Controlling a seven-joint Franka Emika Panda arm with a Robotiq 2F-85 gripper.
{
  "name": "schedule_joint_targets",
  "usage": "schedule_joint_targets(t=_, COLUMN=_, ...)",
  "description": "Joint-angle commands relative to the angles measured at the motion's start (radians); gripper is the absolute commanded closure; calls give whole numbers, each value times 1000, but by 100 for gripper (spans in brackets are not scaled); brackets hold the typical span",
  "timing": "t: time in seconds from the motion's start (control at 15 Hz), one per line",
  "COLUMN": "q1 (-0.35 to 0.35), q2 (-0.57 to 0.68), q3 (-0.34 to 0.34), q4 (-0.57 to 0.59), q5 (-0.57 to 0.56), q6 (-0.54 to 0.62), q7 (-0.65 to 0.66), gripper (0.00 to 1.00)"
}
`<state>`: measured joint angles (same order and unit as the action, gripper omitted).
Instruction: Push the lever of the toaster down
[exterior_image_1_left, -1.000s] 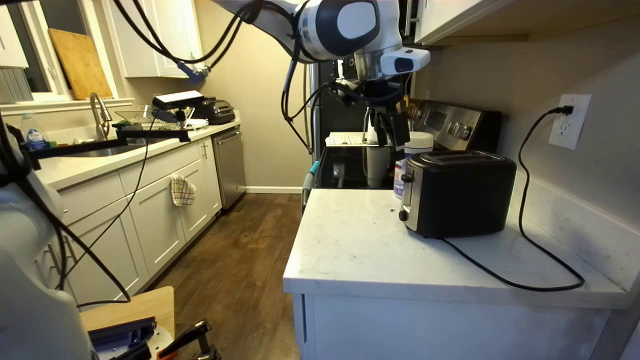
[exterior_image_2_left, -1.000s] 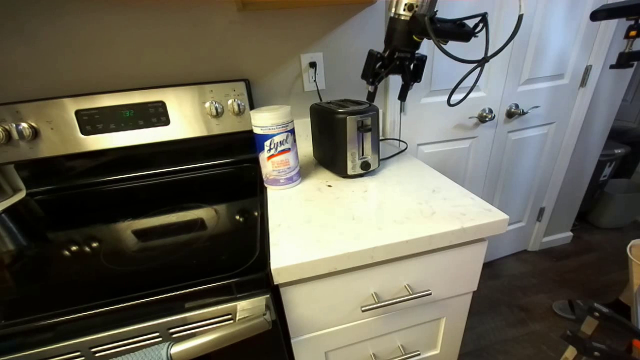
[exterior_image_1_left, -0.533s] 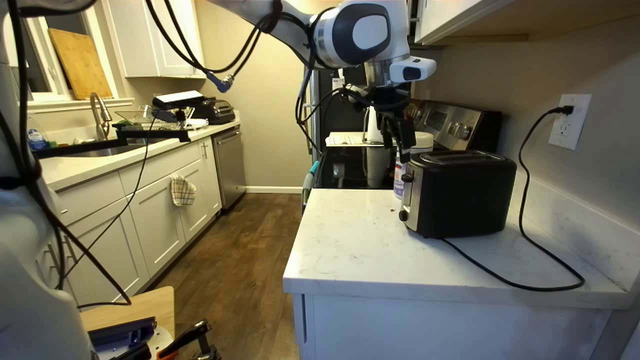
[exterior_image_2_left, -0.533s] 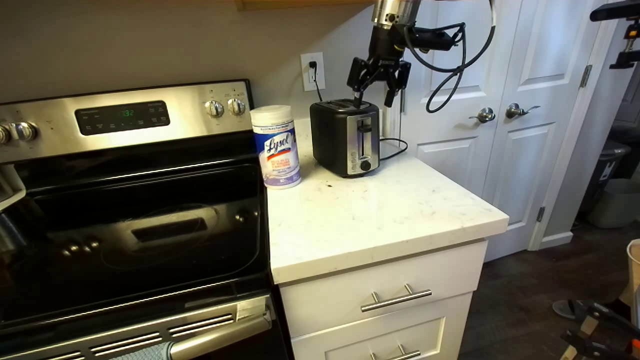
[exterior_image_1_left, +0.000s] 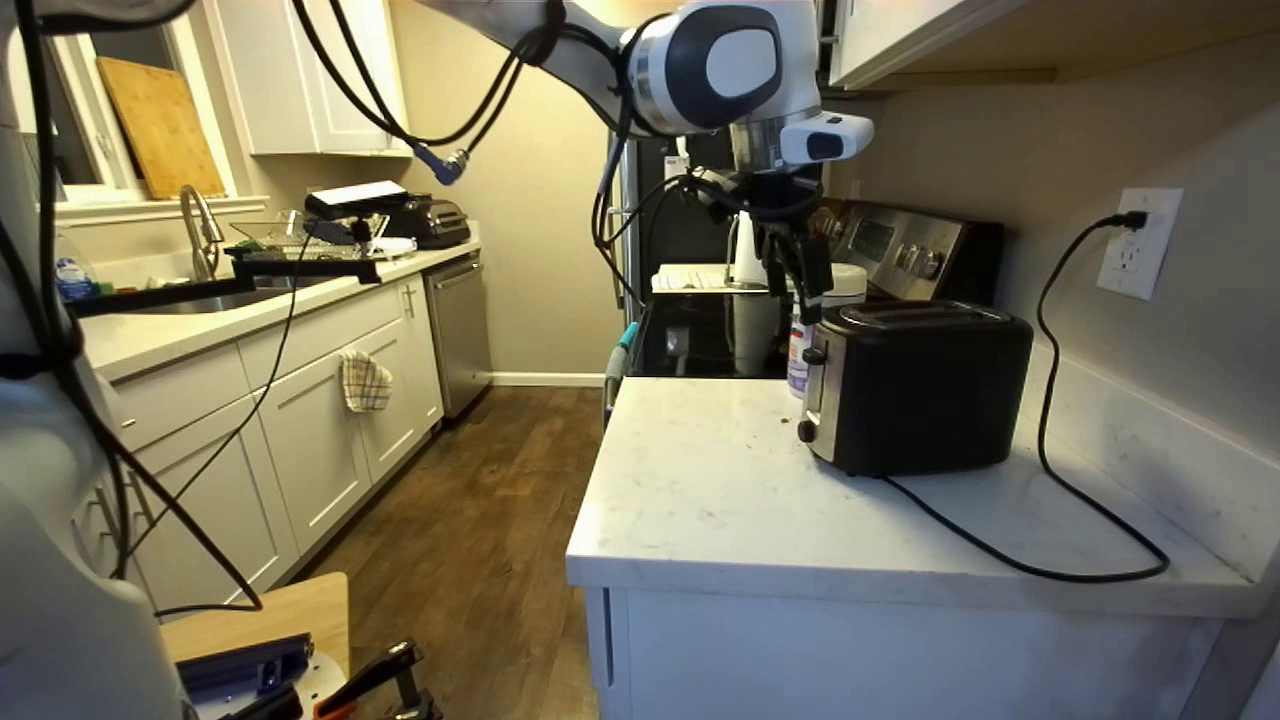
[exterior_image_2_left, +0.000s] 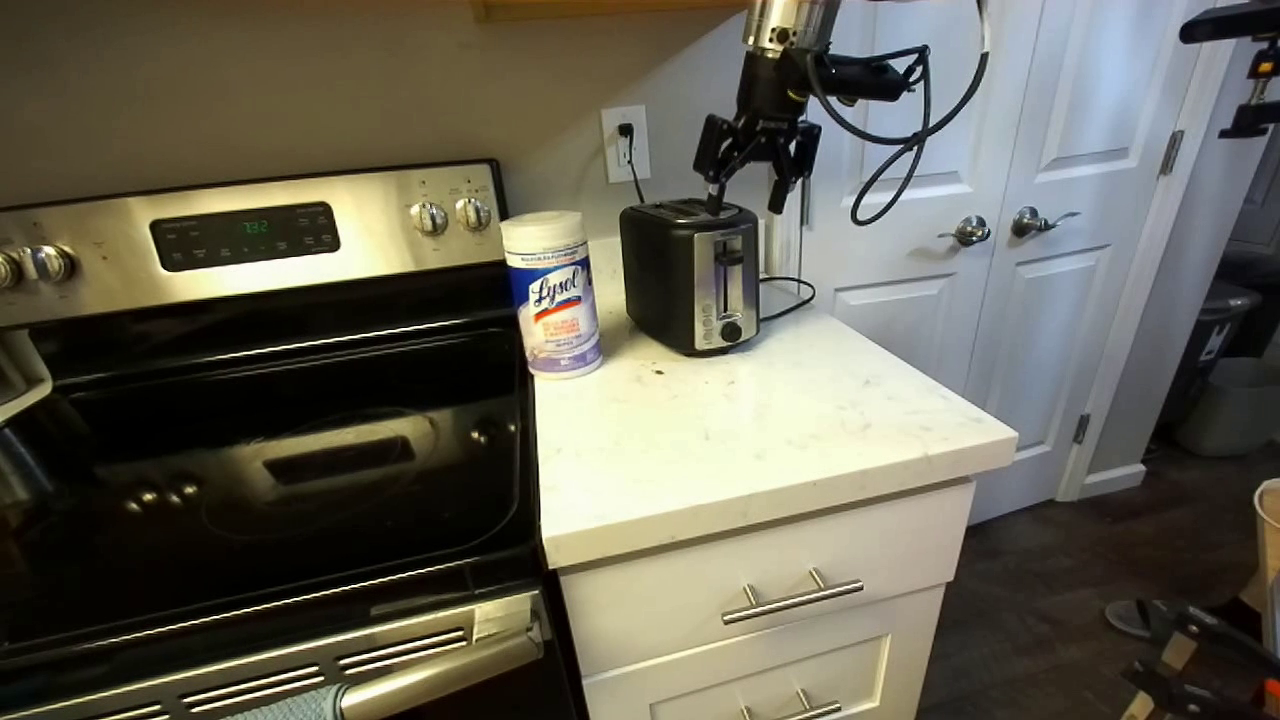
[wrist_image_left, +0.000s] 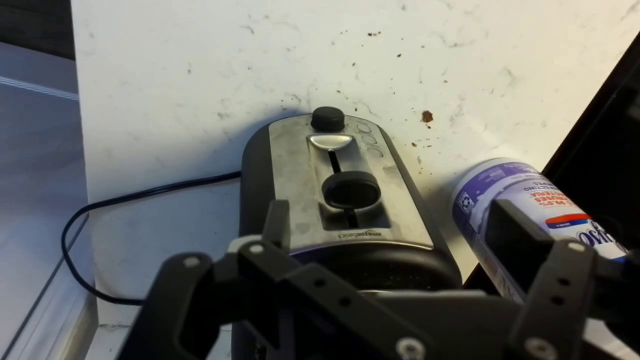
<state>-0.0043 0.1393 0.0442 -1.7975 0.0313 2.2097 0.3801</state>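
On the pale kitchen bench, the toaster stands below the hand, which, spread wide, has come lower and closer within the last second, then paused; the lever, just beneath it, looks unpressed, so pushing remains.

The toaster pairs smooth plastic with satiny metal, the lever looks matt, the stovetop glossy

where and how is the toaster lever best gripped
Probably by the two side edges of the lever, coming from above, in front of the silvery end of the toaster. It is a rounded tab, wider than tall, jutting clear of that end, so both edges stand free; the open gripper hangs higher.
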Motion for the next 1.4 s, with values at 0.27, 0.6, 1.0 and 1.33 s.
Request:
schedule_joint_targets(t=0.27, q1=26, q2=23, q3=-19, q4=37, q5=-6, q6=16, q7=22, gripper=25)
schedule_joint_targets(t=0.6, q1=41, q2=57, q3=-26, q4=70, q5=-13, q6=16, q7=30, gripper=53)
schedule_joint_targets(t=1.0, q1=50, q2=126, q3=-47, q4=135, q5=-18, q6=22, q7=44, gripper=93)
schedule_joint_targets(t=1.33, q1=63, q2=138, q3=-54, q4=157, q5=-26, q6=13, q7=66, gripper=100)
